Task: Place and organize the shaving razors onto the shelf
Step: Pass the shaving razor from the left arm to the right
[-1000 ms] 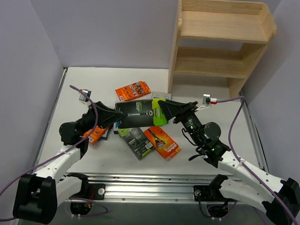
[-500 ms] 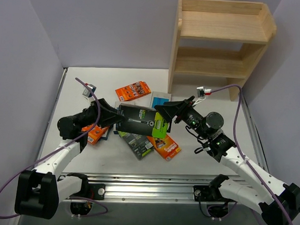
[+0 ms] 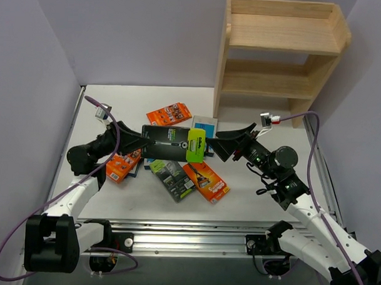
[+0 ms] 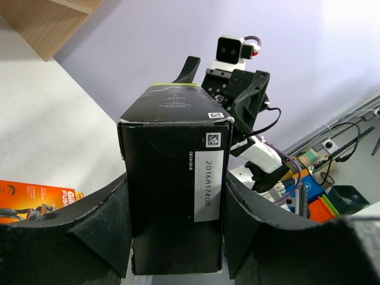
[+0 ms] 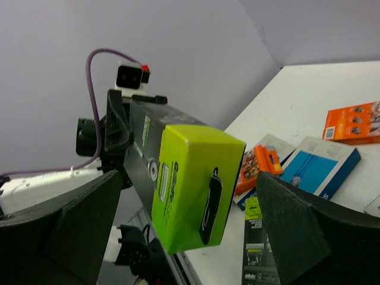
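The wooden shelf [image 3: 283, 24] stands at the far right of the table, up against the wall. It has two levels, one above the other. All the razor packs I can see are down off it, on the table or in my grip.

My left gripper [image 3: 143, 143] is closed on one end of a black box [image 3: 168, 143]. I hold it up in the air over the middle of the table. The box lies flat and long, and its lime-green end points at my other arm. My left wrist view shows a finger pressed on each side of the box.

My right gripper [image 3: 220, 145] is wide open, just beside the green end. In my right wrist view the green end sits between my two fingers, with a gap on each side.

The table [image 3: 104, 114] is white. On it lie:
- a far orange pack [image 3: 169, 114], toward the back
- a light-blue and white box, near the foot of the shelf
- a left orange pack [image 3: 122, 165], under my left arm
- a second black box [image 3: 172, 178], lying flat below the held one
- a near orange pack [image 3: 206, 180], just beside it

The walls [image 3: 138, 34] are pale purple. A metal rail [image 3: 187, 233] runs along the near edge, by my bases.
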Action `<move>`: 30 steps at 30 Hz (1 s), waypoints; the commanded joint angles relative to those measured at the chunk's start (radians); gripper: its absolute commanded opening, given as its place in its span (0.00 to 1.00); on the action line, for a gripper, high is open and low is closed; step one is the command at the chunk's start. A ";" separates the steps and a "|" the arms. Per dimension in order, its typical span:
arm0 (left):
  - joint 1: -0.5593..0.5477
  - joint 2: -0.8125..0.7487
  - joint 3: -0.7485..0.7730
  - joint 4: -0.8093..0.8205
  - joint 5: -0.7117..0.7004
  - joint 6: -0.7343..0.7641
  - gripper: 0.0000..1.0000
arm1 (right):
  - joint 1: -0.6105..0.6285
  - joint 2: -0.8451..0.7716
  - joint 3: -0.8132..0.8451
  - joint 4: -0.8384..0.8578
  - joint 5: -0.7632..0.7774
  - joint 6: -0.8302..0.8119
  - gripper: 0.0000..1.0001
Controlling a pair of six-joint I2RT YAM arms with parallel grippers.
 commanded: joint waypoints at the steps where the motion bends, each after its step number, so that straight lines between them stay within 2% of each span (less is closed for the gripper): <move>1: 0.006 0.010 0.083 0.169 -0.066 -0.077 0.02 | -0.008 0.014 -0.007 0.076 -0.153 0.018 0.91; 9: 0.006 0.007 0.102 0.166 -0.064 -0.099 0.02 | -0.011 0.047 0.002 0.072 -0.268 0.011 0.91; 17: 0.003 0.001 0.076 0.205 -0.090 -0.140 0.02 | -0.012 0.086 -0.015 0.119 -0.285 0.014 0.89; 26: -0.075 -0.002 0.052 0.224 -0.098 -0.119 0.02 | -0.012 0.116 -0.029 0.247 -0.326 0.069 0.82; 29: -0.127 0.007 0.057 0.215 -0.084 -0.087 0.02 | -0.014 0.126 -0.029 0.293 -0.339 0.098 0.79; 30: -0.135 0.010 0.060 0.212 -0.081 -0.073 0.02 | -0.012 0.129 -0.029 0.308 -0.348 0.103 0.74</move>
